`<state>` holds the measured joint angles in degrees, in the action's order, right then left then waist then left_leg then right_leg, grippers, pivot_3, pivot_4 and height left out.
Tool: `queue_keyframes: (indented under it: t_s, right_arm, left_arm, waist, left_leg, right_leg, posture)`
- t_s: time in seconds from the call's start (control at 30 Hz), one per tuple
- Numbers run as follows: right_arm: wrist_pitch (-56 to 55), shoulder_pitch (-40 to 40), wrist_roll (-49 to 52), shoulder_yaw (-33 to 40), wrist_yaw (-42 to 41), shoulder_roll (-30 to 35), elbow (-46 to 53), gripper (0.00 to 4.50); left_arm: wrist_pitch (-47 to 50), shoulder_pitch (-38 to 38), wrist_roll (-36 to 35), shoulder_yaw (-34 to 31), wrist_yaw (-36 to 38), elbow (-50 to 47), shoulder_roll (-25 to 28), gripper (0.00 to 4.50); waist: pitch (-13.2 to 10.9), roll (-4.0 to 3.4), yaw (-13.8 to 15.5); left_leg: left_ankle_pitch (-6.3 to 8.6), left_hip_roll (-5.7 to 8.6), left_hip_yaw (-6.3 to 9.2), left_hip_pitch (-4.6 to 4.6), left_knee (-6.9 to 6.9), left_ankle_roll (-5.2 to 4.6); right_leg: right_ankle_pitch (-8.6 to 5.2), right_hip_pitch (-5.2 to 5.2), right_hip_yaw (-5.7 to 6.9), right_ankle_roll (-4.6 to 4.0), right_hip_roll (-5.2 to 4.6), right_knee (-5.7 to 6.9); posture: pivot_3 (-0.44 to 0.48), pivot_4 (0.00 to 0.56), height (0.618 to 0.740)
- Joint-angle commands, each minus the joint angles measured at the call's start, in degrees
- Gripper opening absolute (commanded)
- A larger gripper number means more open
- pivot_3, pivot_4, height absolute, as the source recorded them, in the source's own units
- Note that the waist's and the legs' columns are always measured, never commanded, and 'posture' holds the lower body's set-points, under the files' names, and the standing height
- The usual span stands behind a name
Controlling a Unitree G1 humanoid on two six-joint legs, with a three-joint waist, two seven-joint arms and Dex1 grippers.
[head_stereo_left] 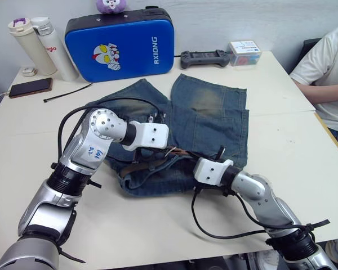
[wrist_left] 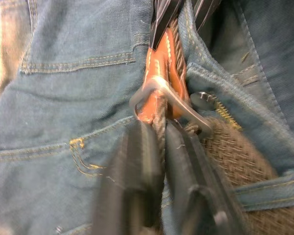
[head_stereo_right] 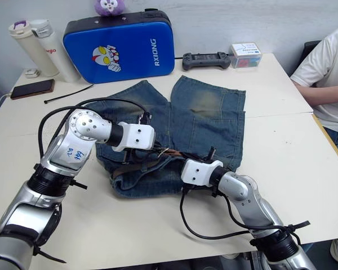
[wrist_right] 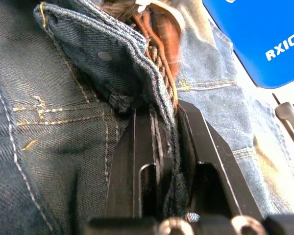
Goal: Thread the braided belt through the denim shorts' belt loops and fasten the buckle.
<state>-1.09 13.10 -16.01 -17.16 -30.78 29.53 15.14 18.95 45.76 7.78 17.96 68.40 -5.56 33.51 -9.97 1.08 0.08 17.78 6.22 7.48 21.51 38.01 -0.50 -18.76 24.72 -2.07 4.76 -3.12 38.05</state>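
A big white table (head_stereo_left: 158, 236) fills most of the head view. The denim shorts (head_stereo_left: 214, 112) lie flat in the middle of the frame, legs pointing to the top, waistband toward the bottom. A blue hard case (head_stereo_left: 121, 45) with a cartoon hero on it stands at the upper left, with two tall bottles (head_stereo_left: 36, 45) to its left and a dark phone (head_stereo_left: 30, 87) under them. A black game controller (head_stereo_left: 205, 58) and a small box (head_stereo_left: 245, 53) sit at the top right. A person in a white shirt (head_stereo_left: 327, 67) sits at the right edge.

The braided belt (wrist_left: 161, 68) runs along the waistband in the middle of the frame, with its tan leather end and the silver buckle (wrist_left: 169, 98) at the center of the left wrist view. The left gripper (wrist_left: 161, 147) is squeezed tight on the woven strap just beside the buckle. The right gripper (wrist_right: 164, 142) is pinched on the folded waistband edge with the belt running through it, in the lower middle of the right wrist view
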Motion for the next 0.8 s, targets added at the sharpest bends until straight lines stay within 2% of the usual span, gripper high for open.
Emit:
queue_keyframes:
  t_s: [0.03,0.13,0.2,0.57,0.8]
  right_arm:
    - [0.1,0.6,0.4,1.4,0.0,-0.4,1.5,0.0]
    - [0.2,0.8,0.5,1.4,-0.3,-0.4,1.6,0.0]
    - [0.3,0.8,0.5,1.4,-0.4,-0.4,1.6,0.0]
    - [0.6,0.5,0.6,1.3,-1.0,-0.5,2.0,0.0]
    - [0.9,0.6,0.7,1.3,-1.1,-0.9,2.1,0.0]
  left_arm:
    - [3.8,-0.5,-4.3,-1.1,0.8,-3.8,-0.4,2.49]
    - [5.0,-0.7,-5.8,-1.0,1.0,-5.0,0.1,3.84]
    - [5.5,-1.0,-6.6,-1.3,1.0,-5.7,0.7,4.47]
    - [1.5,2.7,-8.0,-6.2,1.0,0.1,9.2,4.47]
    - [-3.6,2.4,-6.3,-5.6,1.4,4.1,12.9,4.47]
  waist:
    - [0.0,0.0,-0.1]
    - [0.0,0.0,-0.1]
    - [0.0,0.0,-0.1]
    - [0.0,0.0,0.0]
    - [0.0,0.0,-0.1]
  left_leg:
    - [0.0,0.0,0.0,0.0,0.0,0.0]
    - [0.0,-0.01,0.0,-0.02,0.0,0.0]
    - [0.0,-0.01,0.0,-0.02,0.0,0.0]
    - [0.0,-0.01,0.01,-0.03,-0.01,0.01]
    - [0.0,-0.01,0.0,-0.03,-0.01,0.01]
  right_leg:
    - [0.0,0.0,-0.01,0.0,0.0,0.01]
    - [0.0,0.0,-0.01,0.0,0.01,0.01]
    - [0.0,0.0,-0.01,0.0,0.01,0.01]
    - [0.0,-0.01,0.0,0.0,0.0,-0.01]
    - [0.0,0.0,0.0,0.0,0.01,0.0]
  posture:
    - [0.0,0.15,0.74]
    - [0.0,0.15,0.74]
    - [0.0,0.15,0.74]
    - [0.0,0.15,0.74]
    - [0.0,0.15,0.74]
